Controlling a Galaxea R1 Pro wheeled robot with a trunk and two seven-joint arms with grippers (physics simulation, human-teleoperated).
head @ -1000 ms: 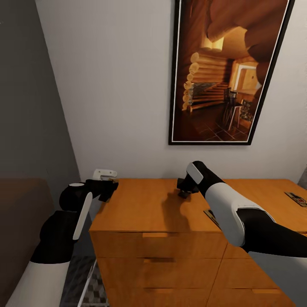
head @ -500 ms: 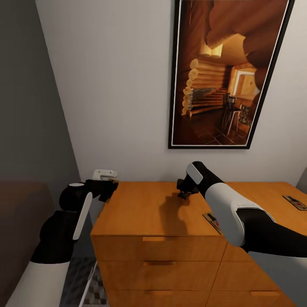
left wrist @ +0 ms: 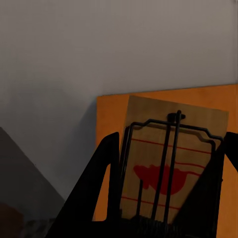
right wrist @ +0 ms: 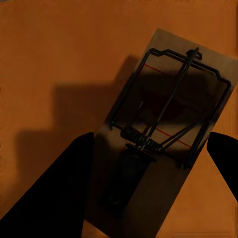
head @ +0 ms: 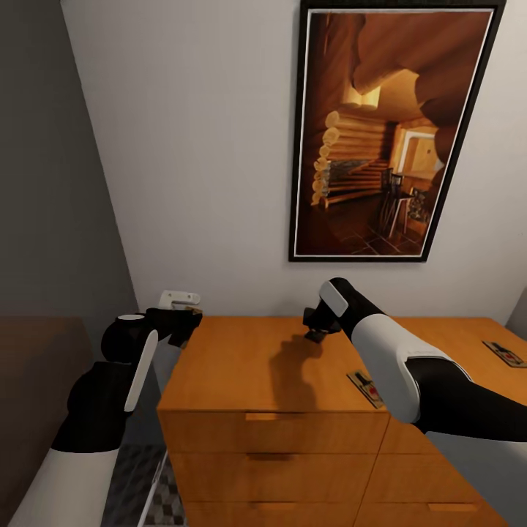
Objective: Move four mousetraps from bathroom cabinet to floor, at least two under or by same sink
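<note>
The cabinet [head: 234, 366] is a low orange-brown chest of drawers against the white wall. My left gripper [head: 189, 322] hangs by its left end, shut on a mousetrap [left wrist: 198, 129] that stands upright between the fingers [left wrist: 101, 173]. My right gripper [head: 315, 335] hovers over the middle of the top, open and empty, and casts a shadow on the wood. Two more mousetraps lie on the top, one [head: 365, 386] beside my right forearm and one [head: 503, 353] at the far right. A strip of bathroom floor [head: 165, 498] shows at the lower left.
A large framed painting [head: 380, 132] of a log cabin hangs above the cabinet. A dark grey wall [head: 44, 183] and a dark brown block [head: 29, 380] close off the left side. A narrow gap runs between them and the cabinet.
The cabinet and the painting sit lower in the head view, so the camera has moved. Both arms keep their pose, and the left one its hold.
</note>
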